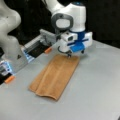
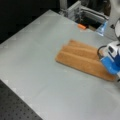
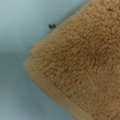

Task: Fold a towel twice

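Note:
The towel (image 1: 55, 75) is an orange-brown terry cloth lying on the grey table (image 1: 95, 95) as a long narrow strip, folded over once, with a raised ridge running along its length. In both front views it lies flat (image 2: 82, 60). My gripper (image 1: 69, 54) points down at the strip's far end, its tips at or just above a corner of the cloth. The gripper's blue and white body (image 2: 111, 60) covers that end in a front view. The wrist view shows only the layered corner of the towel (image 3: 82, 65) close up on the table, with no fingers in sight.
A metal frame (image 1: 37, 46) with orange tabs (image 1: 47, 50) (image 1: 9, 79) runs along the table's back, beside the arm's white base (image 1: 10, 37). The same frame (image 2: 82, 12) and an orange tab (image 2: 81, 26) show at a front view's top. A black perforated board (image 2: 15, 105) borders the table.

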### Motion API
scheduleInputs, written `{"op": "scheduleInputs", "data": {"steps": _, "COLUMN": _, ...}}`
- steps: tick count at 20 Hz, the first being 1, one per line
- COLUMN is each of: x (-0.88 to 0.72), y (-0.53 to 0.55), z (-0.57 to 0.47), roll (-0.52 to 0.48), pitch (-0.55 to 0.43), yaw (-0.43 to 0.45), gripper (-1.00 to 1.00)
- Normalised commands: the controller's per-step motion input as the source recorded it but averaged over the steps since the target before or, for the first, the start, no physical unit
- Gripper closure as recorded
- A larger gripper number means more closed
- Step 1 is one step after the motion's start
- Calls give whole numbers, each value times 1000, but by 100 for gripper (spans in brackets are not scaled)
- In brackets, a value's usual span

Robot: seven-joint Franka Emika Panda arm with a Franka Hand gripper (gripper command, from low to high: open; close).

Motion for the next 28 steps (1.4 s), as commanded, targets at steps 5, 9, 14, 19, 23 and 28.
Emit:
{"op": "scheduleInputs", "data": {"steps": 5, "x": 201, "y": 222, "z": -81, "roll": -180, "pitch": 26, "yaw": 90, "gripper": -100}}
{"op": "scheduleInputs", "data": {"steps": 9, "x": 205, "y": 159, "z": -107, "roll": -161, "pitch": -28, "yaw": 75, "gripper": -100}}
{"op": "scheduleInputs", "data": {"steps": 14, "x": 179, "y": 155, "z": -121, "roll": -128, "pitch": -49, "yaw": -6, "gripper": -100}}
{"op": "scheduleInputs", "data": {"steps": 19, "x": 107, "y": 146, "z": -190, "roll": -135, "pitch": -33, "yaw": -67, "gripper": -100}}
{"op": "scheduleInputs", "data": {"steps": 23, "x": 40, "y": 124, "z": -185, "roll": -148, "pitch": -26, "yaw": -56, "gripper": -100}}
{"op": "scheduleInputs", "data": {"steps": 28, "x": 41, "y": 102, "z": -180, "roll": -158, "pitch": -47, "yaw": -42, "gripper": 100}}
